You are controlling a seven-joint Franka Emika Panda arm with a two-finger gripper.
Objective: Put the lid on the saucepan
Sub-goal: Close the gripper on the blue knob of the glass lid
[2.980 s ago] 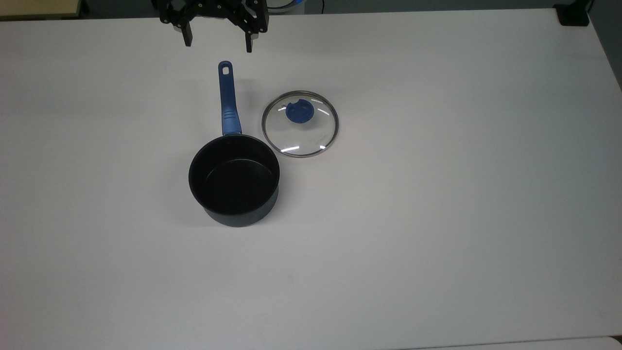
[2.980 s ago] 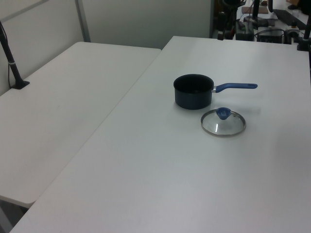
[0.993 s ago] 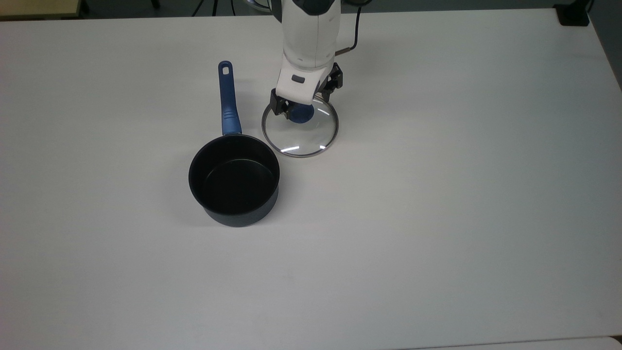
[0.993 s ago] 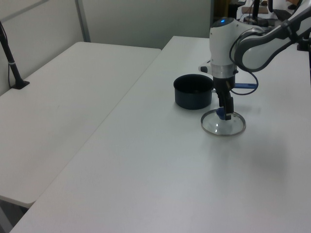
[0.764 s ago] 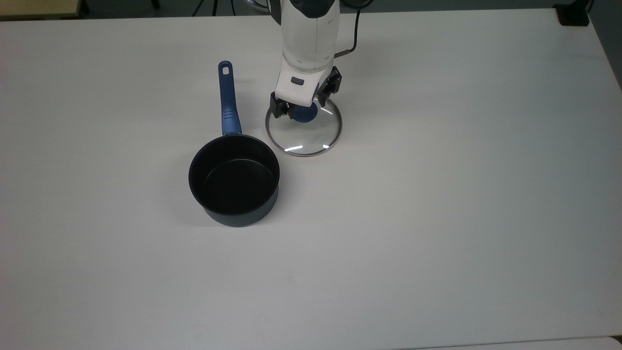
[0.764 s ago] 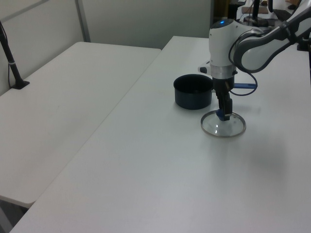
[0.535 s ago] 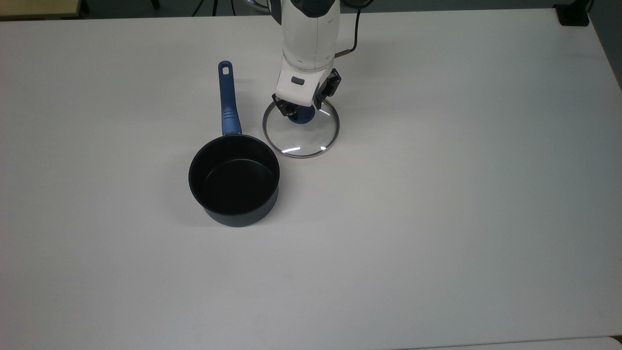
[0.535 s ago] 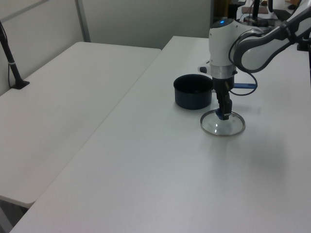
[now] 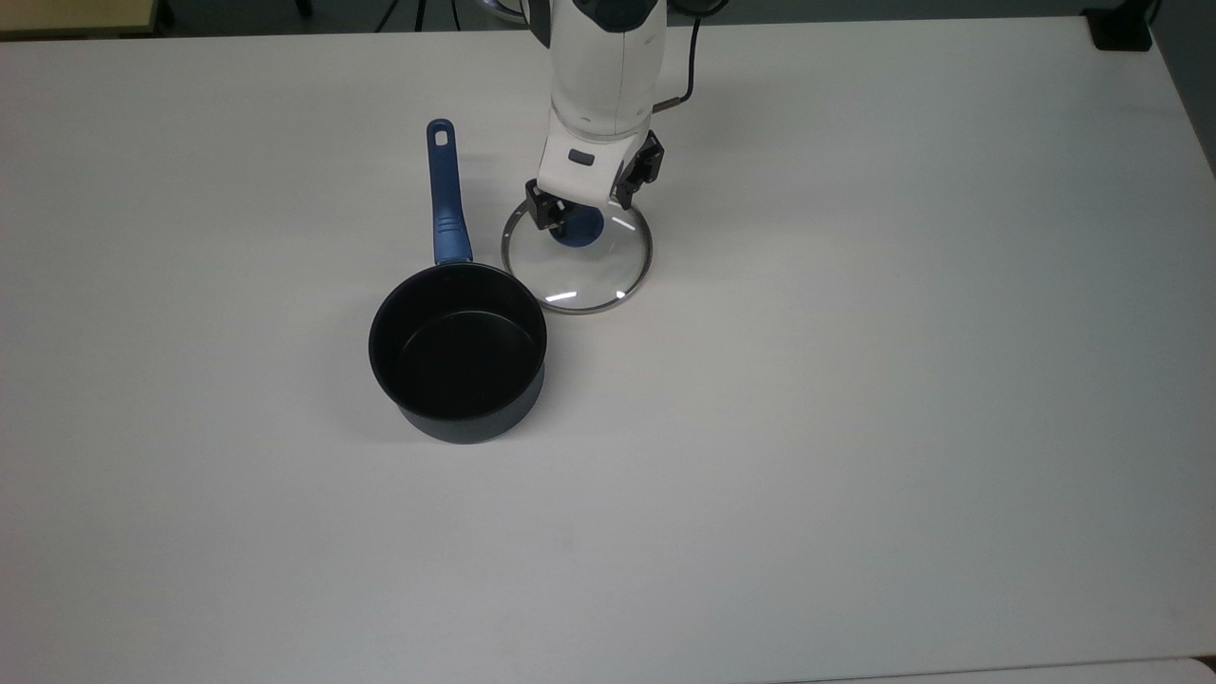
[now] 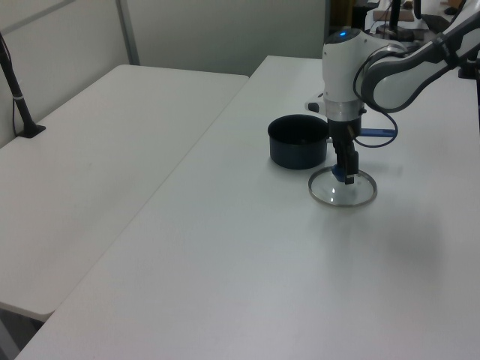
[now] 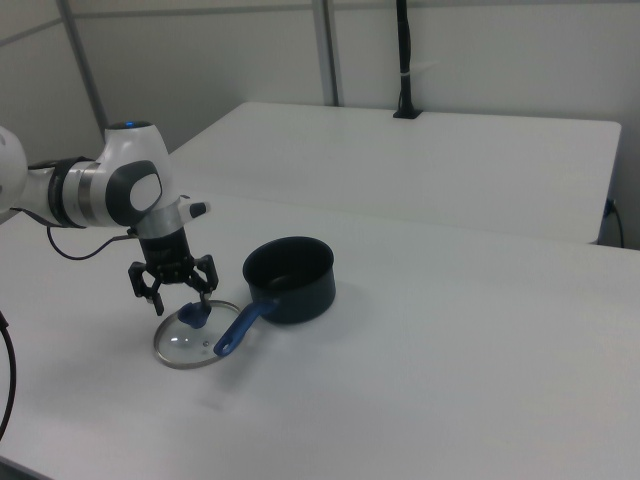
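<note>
The lid [image 9: 577,271], clear glass with a metal rim, is at the right of the saucepan's blue handle [image 9: 444,190] in the top view. My gripper [image 9: 578,226] comes straight down over it and is open at its blue knob [image 9: 581,233]. The dark saucepan [image 9: 458,351] stands open just below and to the left of the lid in the top view. In the left view the gripper [image 10: 348,176] is over the lid [image 10: 343,191] in front of the saucepan [image 10: 298,142]. In the right view the lid [image 11: 185,347] lies low at the left of the saucepan [image 11: 290,280], under the gripper [image 11: 193,312].
The white table [image 9: 855,380] stretches wide to the top view's right and bottom. A second white table [image 10: 97,150] adjoins it, with a black post [image 11: 403,60] clamped at its far edge. A black block [image 9: 1121,28] sits at the top view's upper right corner.
The arm came down from the table's far edge onto the lid, and its fingers closed partway at the knob. In the last half second the lid shifted slightly towards the saucepan's handle.
</note>
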